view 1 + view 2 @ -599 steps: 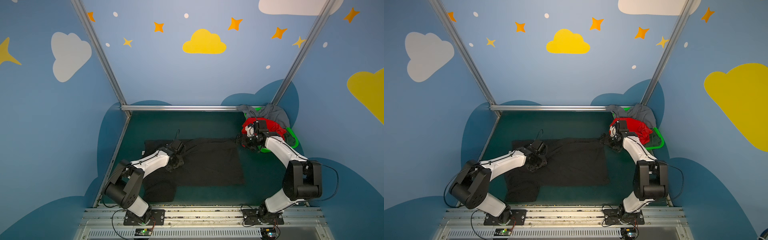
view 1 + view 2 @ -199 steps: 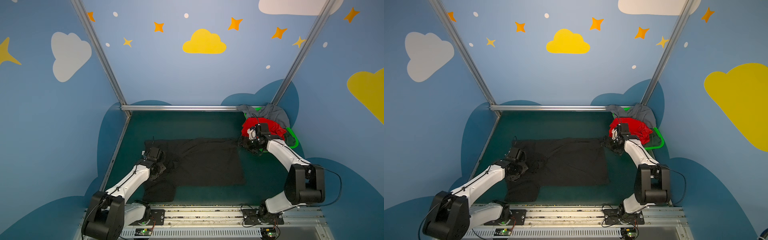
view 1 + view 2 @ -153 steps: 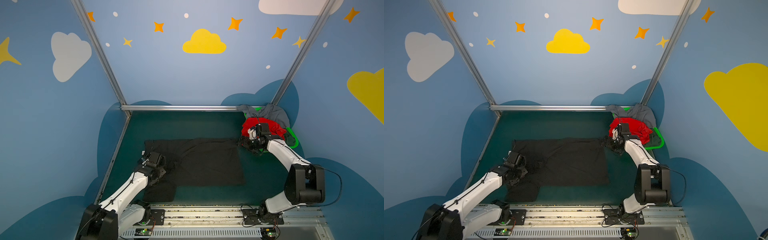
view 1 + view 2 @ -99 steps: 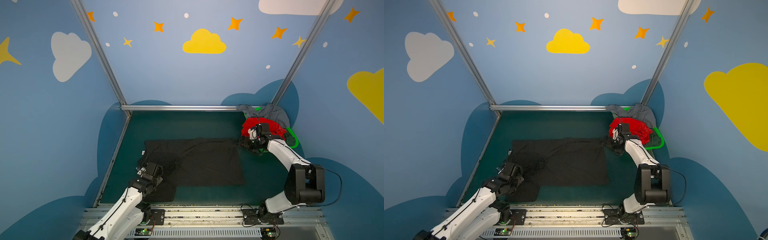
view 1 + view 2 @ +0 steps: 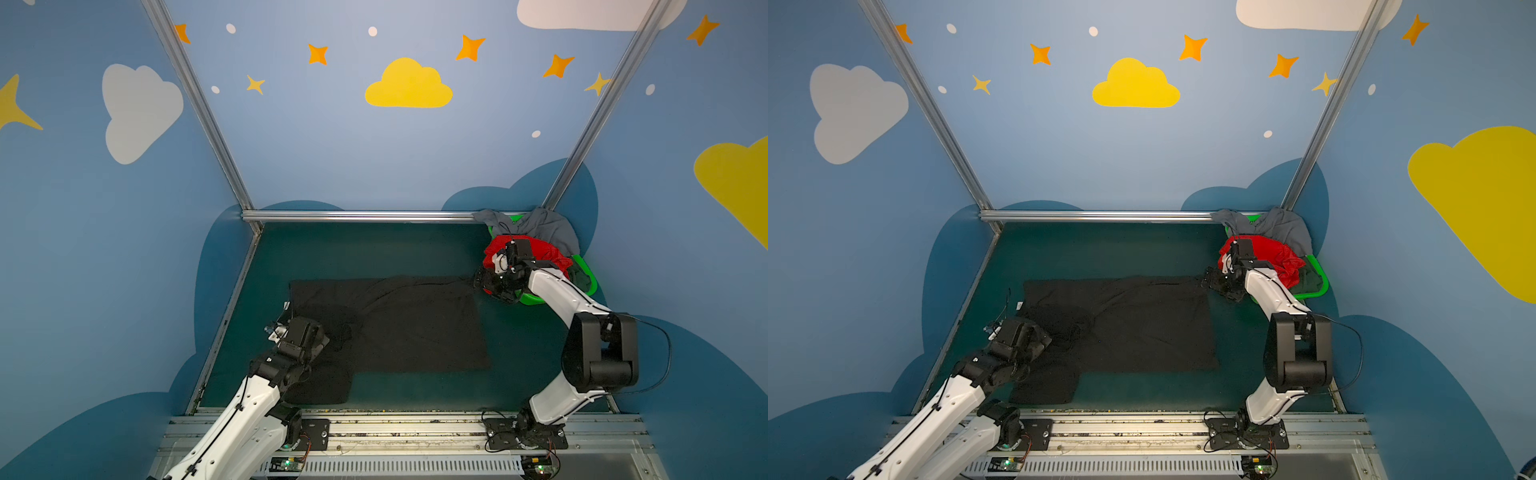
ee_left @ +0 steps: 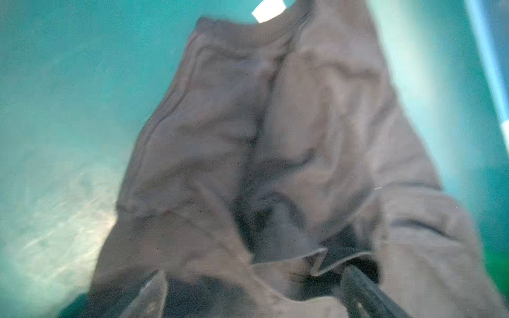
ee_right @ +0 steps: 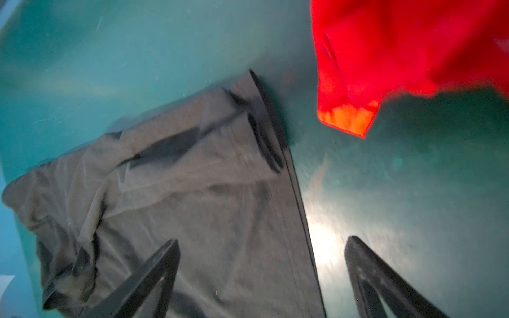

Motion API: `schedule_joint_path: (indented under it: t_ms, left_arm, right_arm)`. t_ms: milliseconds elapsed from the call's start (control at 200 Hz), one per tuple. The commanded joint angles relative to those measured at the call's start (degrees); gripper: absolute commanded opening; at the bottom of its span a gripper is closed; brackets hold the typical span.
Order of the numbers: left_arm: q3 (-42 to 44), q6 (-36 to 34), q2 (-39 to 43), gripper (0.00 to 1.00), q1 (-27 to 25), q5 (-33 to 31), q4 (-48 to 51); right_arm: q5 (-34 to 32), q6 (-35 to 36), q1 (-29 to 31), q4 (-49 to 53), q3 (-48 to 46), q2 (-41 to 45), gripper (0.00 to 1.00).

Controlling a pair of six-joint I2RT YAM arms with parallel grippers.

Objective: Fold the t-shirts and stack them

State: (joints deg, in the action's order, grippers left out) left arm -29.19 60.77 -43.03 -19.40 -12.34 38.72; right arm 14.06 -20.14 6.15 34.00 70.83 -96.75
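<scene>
We found the black t-shirt [image 5: 415, 324] lying across the middle of the green bench [image 5: 374, 249]. It was mostly flat, but its collar end was rumpled toward the left, where a small white neck label [image 5: 286, 306] showed at the edge. The left tool [image 5: 318, 338] sat low over that bunched part. In the left wrist view its fingers [image 6: 154, 291] stood spread, with wrinkled black cloth lying between and below them. That view was blurred, so we could not tell whether either finger touched the cloth. The right tool [image 5: 484, 284] was at the shirt's far right corner, just beside a bright green basket [image 5: 536, 300]. In the right wrist view its fingers [image 7: 154, 272] were spread wide, one above the shirt's hem and the other above bare bench, pinching nothing. The basket stood in the far right corner of the bench. The red t-shirt [image 5: 540, 249] was heaped on top of it, the grey t-shirt [image 5: 536, 226] hung over its back rim, and the dark green t-shirt [image 5: 579, 278] was tucked low at its right side.
</scene>
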Motion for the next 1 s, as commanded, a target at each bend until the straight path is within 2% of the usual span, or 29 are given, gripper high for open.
schedule_joint_path:
  t_ms: [0,190,360,466,726,906,996]
  left_arm:
    - [-2.6,-2.98,-1.35,1.0,1.09,1.16,-0.44]
    - [-3.06,-4.69,-6.29,1.0,4.54,7.74,-5.87]
    - [-3.94,-6.87,-11.67,1.0,4.87,9.31,-8.53]
    - [-3.87,-7.12,-14.79,1.0,5.63,11.17,-10.74]
    - [-6.24,-7.24,-20.52,1.0,6.91,12.82,-13.32]
    - [-7.06,-7.34,-23.26,1.0,7.43,14.0,-14.52]
    - [-7.15,-6.91,-24.68,0.99,7.66,14.23,-14.11]
  right_arm:
    - [-2.75,1.25,1.93,2.3,5.19,-3.48,0.91]
    - [-4.76,2.12,4.4,4.9,12.44,-10.8,0.84]
    - [-7.24,2.45,5.3,5.36,14.15,-13.93,0.68]
    - [-8.24,2.78,5.53,6.12,14.56,-15.11,0.56]
    - [-9.0,3.64,5.77,4.5,11.86,-14.99,0.47]
    - [-7.68,3.66,5.8,3.05,11.45,-15.51,0.27]
    - [-7.23,3.57,5.78,3.05,11.75,-15.99,0.25]
